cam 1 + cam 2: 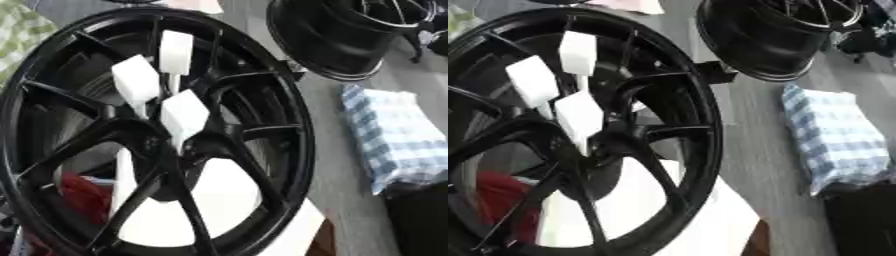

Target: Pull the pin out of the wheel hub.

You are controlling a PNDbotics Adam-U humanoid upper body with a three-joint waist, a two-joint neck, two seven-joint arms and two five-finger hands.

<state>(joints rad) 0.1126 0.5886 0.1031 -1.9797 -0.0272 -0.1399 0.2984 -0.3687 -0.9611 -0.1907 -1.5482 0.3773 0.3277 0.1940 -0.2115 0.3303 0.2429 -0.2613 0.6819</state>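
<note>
A large black spoked wheel (296, 125) fills the left of both views, tilted toward me. Its hub (150, 144) sits at the centre of the spokes. Three white pins with blocky heads stand out of the hub area: one upper (175, 52), one left (136, 80) and one lower (184, 114), on thin white stems. Neither of my hands shows in either view, and nothing touches the pins.
A second black wheel (332, 35) stands at the back right. A blue-and-white checked cloth (398, 135) lies folded on the grey surface to the right, with a dark shape (420, 220) below it. Behind the spokes are a white slab (219, 200) and something red (83, 197).
</note>
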